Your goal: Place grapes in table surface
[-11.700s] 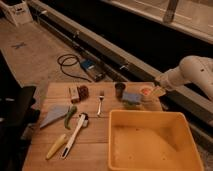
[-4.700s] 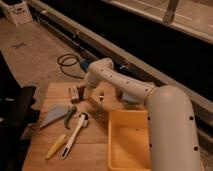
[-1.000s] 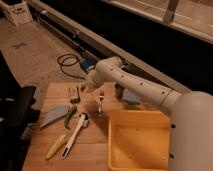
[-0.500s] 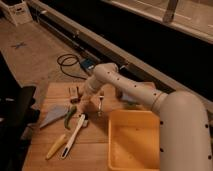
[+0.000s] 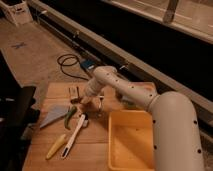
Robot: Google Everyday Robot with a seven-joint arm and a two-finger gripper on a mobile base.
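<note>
Gripper: the gripper sits at the end of the white arm, low over the middle of the tabletop, just right of the tan block; whether it is wide, narrow or holding something cannot be told, as the wrist covers it.
Grapes: the grapes cannot be made out; if they are anywhere, it is in the dark spot under the gripper, and that spot is too murky to read.
Tabletop: the tabletop is light-brown wood with plank seams running across it, and it carries everything listed below.
Arm: it comes in from the right foreground as a thick white segment, bends at a rounded elbow above the tub, and reaches down and left to the gripper.
Yellow tub: the yellow tub stands on the right part of the tabletop, in front of the arm's elbow and near the gripper's right side.
Fork: the fork lies just right of the gripper, between it and the tub's back left corner.
Tan block: the tan block rests near the back edge of the tabletop, just left of the gripper.
Green item: a small green item lies in front of the gripper, to its left.
White utensil: a long white utensil lies slanted toward the front edge.
Yellow utensil: a short yellow utensil lies beside the white one, to its left.
Grey sheet: a flat grey triangular sheet lies at the left side of the tabletop, next to the green item.
Cable: a dark looped cable lies on the floor behind the tabletop.
</note>
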